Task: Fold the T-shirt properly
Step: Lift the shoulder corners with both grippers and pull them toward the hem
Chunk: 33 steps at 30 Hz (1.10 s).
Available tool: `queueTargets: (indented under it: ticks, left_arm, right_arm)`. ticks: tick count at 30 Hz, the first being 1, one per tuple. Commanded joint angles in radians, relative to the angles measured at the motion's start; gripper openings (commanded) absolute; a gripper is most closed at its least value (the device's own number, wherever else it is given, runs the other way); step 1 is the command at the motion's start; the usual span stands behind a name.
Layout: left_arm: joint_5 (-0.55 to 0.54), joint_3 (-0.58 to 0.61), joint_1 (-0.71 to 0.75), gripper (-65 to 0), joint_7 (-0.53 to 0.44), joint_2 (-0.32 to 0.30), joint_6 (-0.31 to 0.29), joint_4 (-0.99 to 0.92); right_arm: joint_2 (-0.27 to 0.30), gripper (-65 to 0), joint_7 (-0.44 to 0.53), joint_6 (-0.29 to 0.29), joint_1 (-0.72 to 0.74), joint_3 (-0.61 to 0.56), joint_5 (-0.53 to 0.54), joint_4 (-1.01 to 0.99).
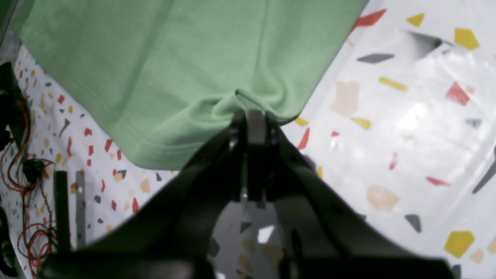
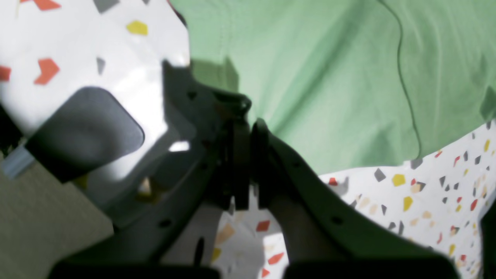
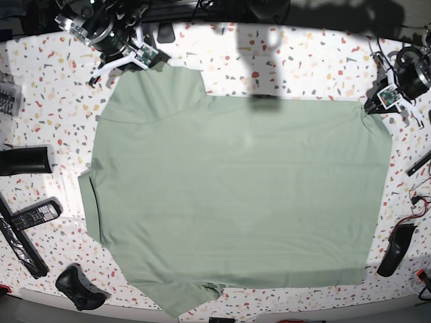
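Observation:
The pale sage-green T-shirt (image 3: 236,195) lies spread flat over most of the speckled table (image 3: 303,60); no collar, buttons or logo show. My left gripper (image 1: 254,116) is shut on a bunched hem corner of the shirt (image 1: 174,69), at the base view's right rear (image 3: 379,101). My right gripper (image 2: 245,116) has its fingers shut at a corner of the shirt (image 2: 329,77), at the base view's left rear (image 3: 149,59). The pinched cloth itself is hidden behind those fingers.
On the table's left side lie a black cylinder (image 3: 25,160), a remote control (image 3: 30,214) and a black game controller (image 3: 79,288). A black object (image 3: 394,249) and red cables (image 1: 23,174) lie at the right edge. A dark rounded pad (image 2: 85,131) sits by the right gripper.

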Motion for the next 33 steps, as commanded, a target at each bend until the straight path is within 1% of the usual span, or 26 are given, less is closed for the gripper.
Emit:
queueTargets:
  ticks: [1,4,8,9,11,12,13,16,19,20,22,23,24,26,29,33]
  left_arm:
    - [-0.010,-0.009,-0.006,-65.0,-0.025,-0.026,0.004,0.013]
    - [-0.010,-0.009,-0.009,-65.0,-0.024,-0.025,0.004,0.013]
    - [-0.010,-0.009,-0.033,-65.0,-0.013,-0.026,0.004,0.013]
    - [-0.010,-0.009,-0.042,-65.0,-0.013,-0.026,0.004,0.013]
    - [-0.010,-0.009,-0.064,-65.0,-0.013,-0.021,0.004,0.013]
    - [-0.010,-0.009,-0.078,-65.0,-0.013,-0.014,0.004,0.010]
    - [-0.010,-0.009,-0.091,-65.0,-0.013,-0.006,0.004,0.008]
    - [-0.010,-0.009,-0.119,-65.0,-0.003,0.024,0.003,0.002]
    - [-0.010,-0.009,-0.135,-65.0,0.042,0.053,0.005,0.002]
    - [-0.010,-0.009,-0.139,-65.0,0.057,0.059,0.018,-0.002]
    - [-0.010,-0.009,-0.156,-65.0,0.063,0.083,0.076,-0.021]
    - [-0.010,-0.009,-0.171,-65.0,0.066,0.098,0.105,-0.038]
    - [-0.010,-0.009,-0.186,-65.0,0.074,0.115,0.120,-0.056]
    - [-0.010,-0.009,-0.222,-65.0,0.089,0.150,0.125,-0.098]
    - [-0.010,-0.009,-0.275,-65.0,0.088,0.195,0.125,-0.160]
    - [-0.010,-0.009,-0.353,-65.0,0.088,0.237,0.130,-0.243]
  right_arm:
    - [0.014,-65.0,-0.019,-0.007,-0.003,0.003,-0.008,0.029]
    - [0.014,-65.0,-0.019,-0.047,-0.003,0.003,-0.008,0.089]
    - [0.014,-65.0,-0.022,-0.085,0.001,0.003,-0.007,0.118]
    - [0.014,-65.0,-0.026,-0.110,0.005,0.003,0.000,0.118]
    - [0.014,-65.0,-0.032,-0.183,0.021,0.003,0.042,0.117]
    - [0.013,-65.0,-0.029,-0.209,0.035,0.003,0.060,0.117]
    - [0.013,-65.0,-0.025,-0.220,0.053,0.003,0.078,0.117]
    - [0.013,-65.0,-0.023,-0.224,0.122,0.003,0.121,0.117]
    - [0.013,-65.0,-0.026,-0.225,0.189,0.003,0.147,0.116]
    - [0.013,-65.0,-0.026,-0.225,0.212,0.003,0.159,0.114]
    - [0.006,-65.0,-0.021,-0.226,0.257,0.003,0.172,0.098]
    - [-0.005,-65.0,-0.016,-0.226,0.281,0.003,0.171,0.080]
    - [-0.016,-65.0,-0.014,-0.226,0.307,0.003,0.172,0.057]
    - [-0.042,-65.0,-0.001,-0.226,0.359,0.003,0.174,0.002]
    - [-0.082,-65.0,0.003,-0.225,0.435,0.003,0.211,-0.072]
    - [-0.129,-65.0,0.002,-0.225,0.531,0.003,0.216,-0.150]
